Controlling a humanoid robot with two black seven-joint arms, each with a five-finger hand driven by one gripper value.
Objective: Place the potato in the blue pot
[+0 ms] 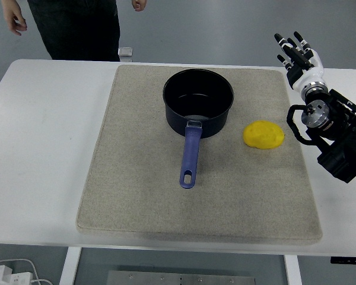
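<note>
Head view looks down on a white surface (41, 178) covered in the middle by a beige mat (136, 196). Nearest on the mat lies the end of the blue pot's long handle (190, 155), pointing toward the near edge. Right of the handle, apart from it, the yellow potato (264, 135) rests on the mat, near its right edge. Farther back sits the blue pot (198, 101), upright and dark inside. The right hand (298, 56) hovers beyond the mat's far right corner, its fingers (280, 40) straight and spread, holding nothing. At the far edge stands a person (77, 27) in dark clothing.
</note>
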